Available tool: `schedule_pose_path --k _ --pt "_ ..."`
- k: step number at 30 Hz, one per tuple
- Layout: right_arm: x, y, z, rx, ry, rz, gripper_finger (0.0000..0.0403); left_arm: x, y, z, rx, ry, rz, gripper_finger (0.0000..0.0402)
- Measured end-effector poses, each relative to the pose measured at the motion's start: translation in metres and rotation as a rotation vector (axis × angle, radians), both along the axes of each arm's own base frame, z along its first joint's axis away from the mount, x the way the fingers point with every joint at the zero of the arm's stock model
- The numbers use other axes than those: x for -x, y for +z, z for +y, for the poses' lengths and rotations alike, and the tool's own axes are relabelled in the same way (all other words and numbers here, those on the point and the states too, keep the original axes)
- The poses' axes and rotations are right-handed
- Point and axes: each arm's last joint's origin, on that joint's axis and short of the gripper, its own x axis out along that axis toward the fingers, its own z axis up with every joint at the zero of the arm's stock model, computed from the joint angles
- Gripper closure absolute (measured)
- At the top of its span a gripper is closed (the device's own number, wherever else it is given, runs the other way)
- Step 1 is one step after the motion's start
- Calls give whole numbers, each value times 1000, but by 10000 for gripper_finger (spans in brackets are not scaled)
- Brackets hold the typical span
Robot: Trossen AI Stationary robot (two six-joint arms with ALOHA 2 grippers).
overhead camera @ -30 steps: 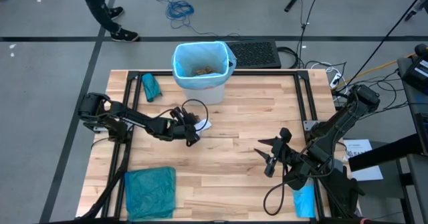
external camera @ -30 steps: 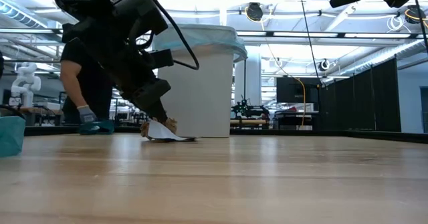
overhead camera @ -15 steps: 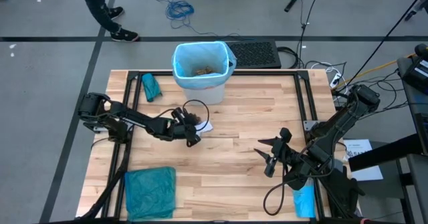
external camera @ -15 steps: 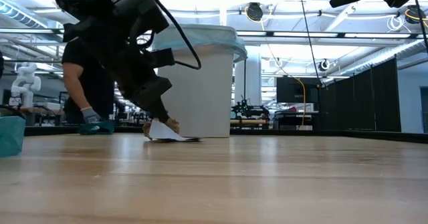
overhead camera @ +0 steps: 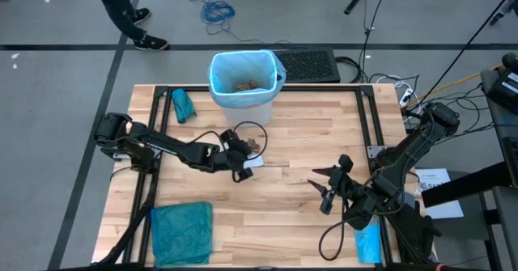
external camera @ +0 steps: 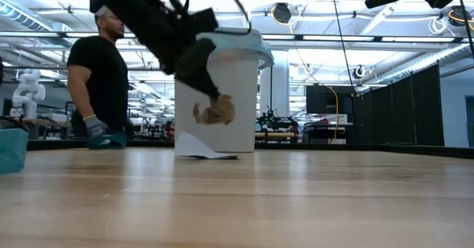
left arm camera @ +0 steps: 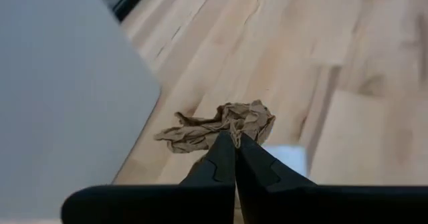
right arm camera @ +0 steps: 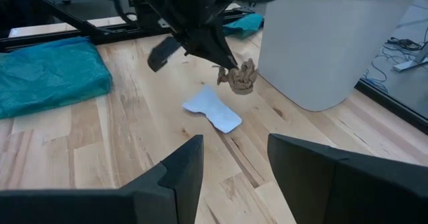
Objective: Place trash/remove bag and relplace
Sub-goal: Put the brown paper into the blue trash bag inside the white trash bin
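A crumpled brown paper scrap [external camera: 215, 112] of the trash hangs above the table in front of the white bin [overhead camera: 261, 107], with my left gripper [overhead camera: 248, 150] shut on it. The bin is lined with the light blue bag [overhead camera: 217, 78], and more brown scraps [overhead camera: 245, 84] lie inside. Under the held scrap a flat white piece [right arm camera: 212, 109] lies on the wood. My right gripper [right arm camera: 234, 164] waits open over the table's near right part, touching nothing. My left gripper pinches the scrap's near edge [left arm camera: 231, 126] between the free ends of its two fingers [left arm camera: 223, 158]. The fingers slant down from the table's left side. The scrap [right arm camera: 241, 77] hangs from the fingertips, lifted clear of the table and of the white piece.
A folded teal bag [overhead camera: 182, 232] lies at the near left, a small teal bundle [overhead camera: 183, 105] left of the bin, and a blue roll [overhead camera: 368, 243] at the near right edge. A person [external camera: 100, 85] stands beyond the table. Bare wood lies between the arms.
My left gripper has risen and gone toward the table's right edge, taking the brown scrap off the table. The scrap now hangs clear in front of the bin, while the white piece has stayed on the wood.
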Motion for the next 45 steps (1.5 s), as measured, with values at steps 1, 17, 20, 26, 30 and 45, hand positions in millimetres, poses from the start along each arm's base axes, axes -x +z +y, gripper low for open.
schedule_pose_path --k 1,17,20,26,30,45 --pt "0 0 0 0 0 0 243 -2 3 -2 -6 -10 -6 401" --pt "0 0 0 4 0 3 243 -27 70 -27 -133 -188 -119 401" --pt "0 -1 0 1 0 0 243 -30 81 -30 -161 -214 -134 402" --pt "3 -10 -3 -1 -17 5 243 -34 102 -32 -223 -252 -144 402" --pt "2 -10 -3 -6 -27 -14 243 -37 118 -31 -271 -270 -144 402" --pt "-2 -5 1 5 -6 -51 243 -36 199 14 -511 -153 -47 402"
